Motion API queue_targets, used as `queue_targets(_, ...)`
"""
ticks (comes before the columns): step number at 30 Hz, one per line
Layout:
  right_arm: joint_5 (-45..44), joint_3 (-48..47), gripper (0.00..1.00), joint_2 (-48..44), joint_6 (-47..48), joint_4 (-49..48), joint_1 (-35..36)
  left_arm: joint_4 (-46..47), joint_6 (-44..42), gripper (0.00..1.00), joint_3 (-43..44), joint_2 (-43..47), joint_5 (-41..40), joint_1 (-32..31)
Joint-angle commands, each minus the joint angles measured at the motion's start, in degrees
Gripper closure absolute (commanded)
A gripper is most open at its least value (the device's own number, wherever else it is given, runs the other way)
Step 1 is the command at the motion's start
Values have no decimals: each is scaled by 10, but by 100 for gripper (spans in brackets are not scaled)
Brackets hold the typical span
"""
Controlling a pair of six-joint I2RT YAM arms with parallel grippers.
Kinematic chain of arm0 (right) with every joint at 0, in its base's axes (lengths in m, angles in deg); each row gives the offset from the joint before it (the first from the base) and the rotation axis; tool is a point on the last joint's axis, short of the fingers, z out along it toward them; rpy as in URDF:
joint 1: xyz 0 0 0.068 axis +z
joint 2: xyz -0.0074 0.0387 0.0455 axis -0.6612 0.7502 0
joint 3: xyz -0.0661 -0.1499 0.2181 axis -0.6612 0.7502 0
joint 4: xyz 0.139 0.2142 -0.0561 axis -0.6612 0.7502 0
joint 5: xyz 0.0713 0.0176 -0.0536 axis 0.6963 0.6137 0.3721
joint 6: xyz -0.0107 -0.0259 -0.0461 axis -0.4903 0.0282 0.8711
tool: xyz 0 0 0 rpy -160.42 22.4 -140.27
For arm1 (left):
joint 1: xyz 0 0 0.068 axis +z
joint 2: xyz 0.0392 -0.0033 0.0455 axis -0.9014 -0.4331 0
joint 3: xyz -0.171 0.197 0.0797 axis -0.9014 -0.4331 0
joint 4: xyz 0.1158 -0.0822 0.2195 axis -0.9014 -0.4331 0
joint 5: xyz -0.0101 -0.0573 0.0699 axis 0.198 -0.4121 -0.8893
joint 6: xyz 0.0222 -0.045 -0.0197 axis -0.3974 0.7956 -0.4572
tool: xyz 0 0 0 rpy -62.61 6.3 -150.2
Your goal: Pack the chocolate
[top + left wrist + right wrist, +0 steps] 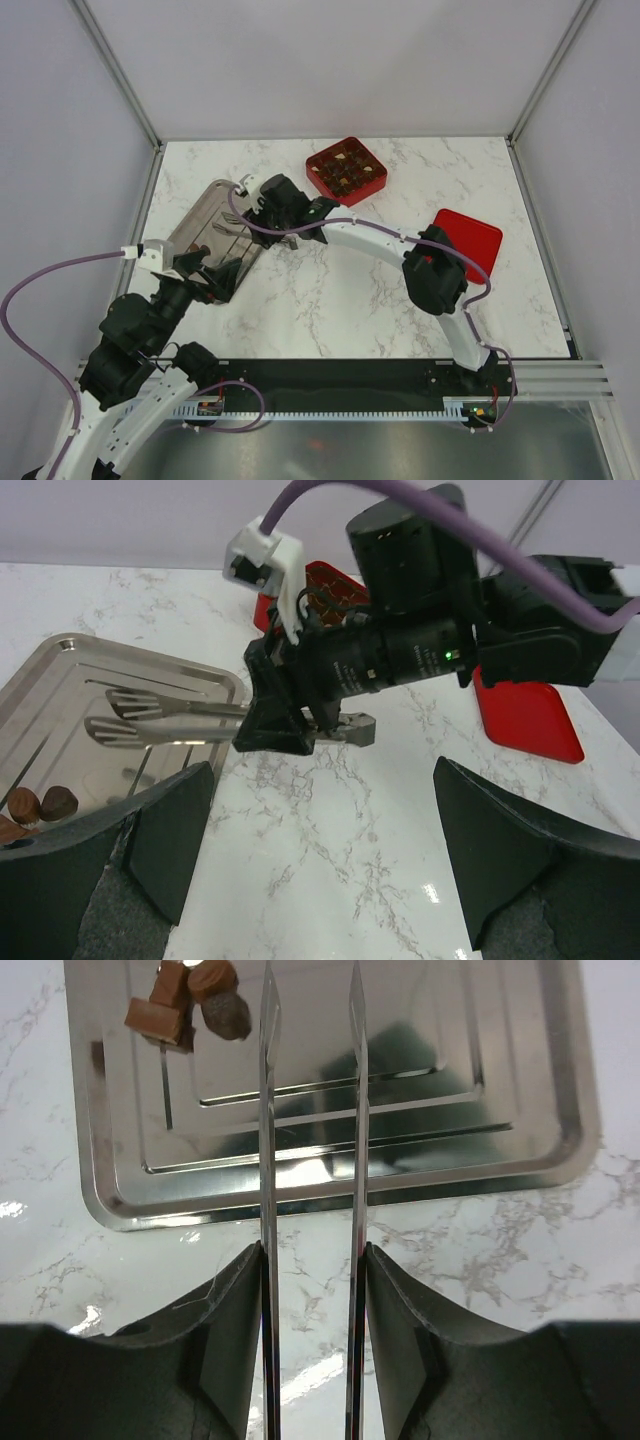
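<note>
Several pieces of chocolate point(185, 1005), brown and tan, lie in one corner of the steel tray point(520, 1160); in the left wrist view the chocolate point(45, 805) sits at the tray's near left. My right gripper point(312, 1260) is shut on metal tongs point(268, 1110). The tongs' two blades stand apart over the tray with nothing between them, to the right of the pieces. The red gridded box point(345, 168) at the back holds more pieces. My left gripper point(320, 860) hangs open over bare marble beside the tray point(60, 680), holding nothing.
The red lid point(467, 240) lies flat on the right of the table. The right arm point(370, 238) arches across the middle from its base to the tray point(200, 215). Grey walls enclose the marble top on three sides.
</note>
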Motion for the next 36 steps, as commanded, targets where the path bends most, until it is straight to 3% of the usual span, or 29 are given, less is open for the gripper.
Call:
queue_targets(1, 38, -39, 49, 22, 37, -36, 2, 30, -23, 0, -1, 2, 7, 1)
queue_targets(6, 54, -41, 44, 43, 54, -62, 17, 31, -23, 0, -2, 2, 5, 1)
queue_targets(27, 86, -82, 43, 127, 67, -78, 34, 31, -23, 0, -2, 3, 0, 1)
queue_targets(36, 49, -59, 50, 105, 66, -78, 35, 31, -23, 0, -2, 1, -3, 1)
